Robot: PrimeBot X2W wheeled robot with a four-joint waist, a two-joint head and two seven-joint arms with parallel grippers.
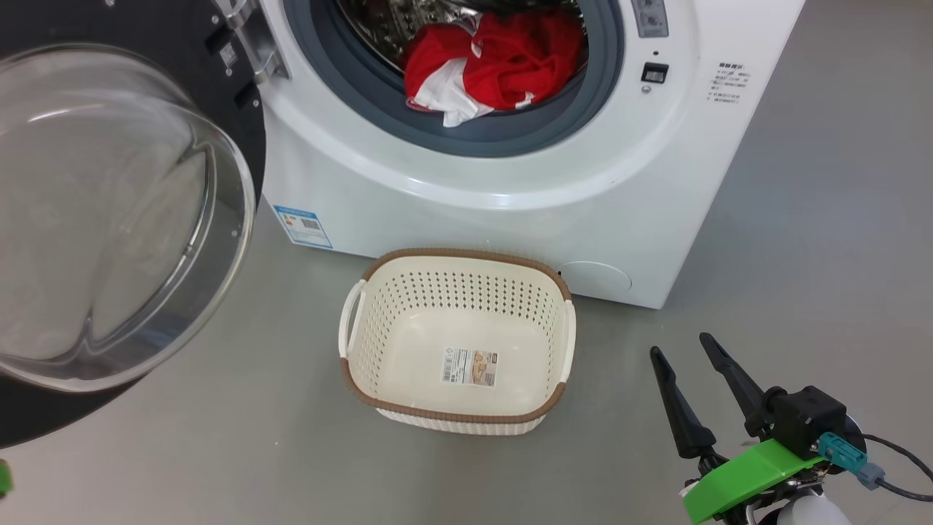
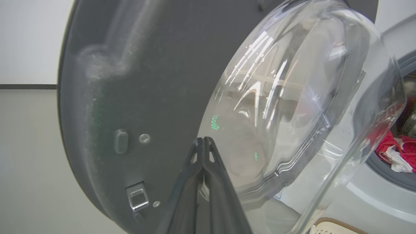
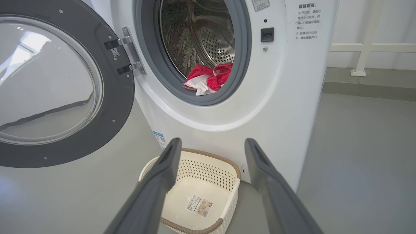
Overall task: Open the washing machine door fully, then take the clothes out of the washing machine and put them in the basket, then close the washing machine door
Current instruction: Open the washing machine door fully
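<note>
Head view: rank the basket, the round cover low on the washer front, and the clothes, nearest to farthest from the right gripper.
1. basket: just left of the right gripper, nearest.
2. round cover: low on the washing machine front, behind the basket's right corner.
3. clothes: higher up, inside the machine's opening, farthest.

It looks like a test room or lab set up for laundry, more than a home. A white washer stands out on a smooth grey floor. Its front is printed with Chinese notes, and a blue label sits low on its left. Far off to the right runs a plain white wall with a white rail and grey skirting. The cream basket near the washer has a shop label stuck inside.
</note>
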